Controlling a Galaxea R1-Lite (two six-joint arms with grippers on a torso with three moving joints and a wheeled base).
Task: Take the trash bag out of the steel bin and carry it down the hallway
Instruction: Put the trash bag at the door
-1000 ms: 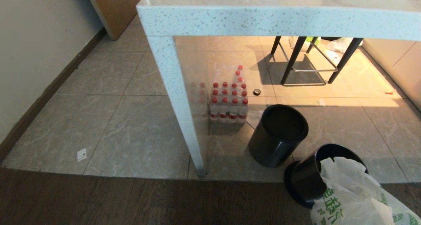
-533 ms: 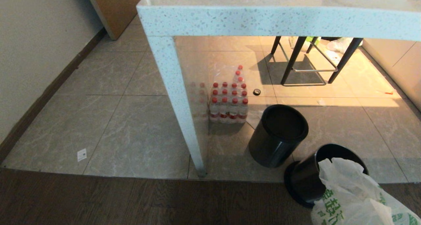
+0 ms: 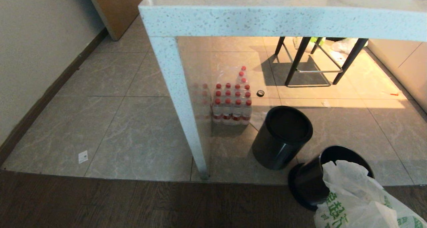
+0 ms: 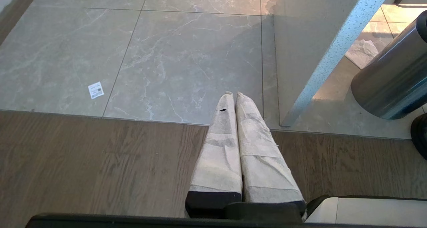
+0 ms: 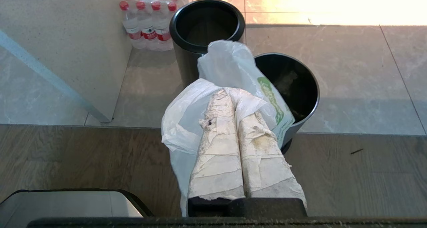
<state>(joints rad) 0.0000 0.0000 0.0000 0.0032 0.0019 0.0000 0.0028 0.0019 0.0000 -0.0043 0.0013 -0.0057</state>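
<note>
A speckled pale table (image 3: 273, 19) is standing on the tiled floor (image 3: 133, 131). A shrink-wrapped pack of red-capped water bottles (image 3: 232, 103) is sitting beneath it. A black-legged stool (image 3: 313, 59) is standing farther back. A small white label (image 3: 83, 156) is lying on a tile.

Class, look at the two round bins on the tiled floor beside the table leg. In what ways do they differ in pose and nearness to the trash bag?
The farther bin stands apart from the bag; the nearer steel bin has the white trash bag hanging outside it, in front of its mouth, pinched by the right gripper. In the head view the nearer bin seems to lean toward the robot, while the farther one looks upright. Both are dark-rimmed, open-topped cylinders.
</note>
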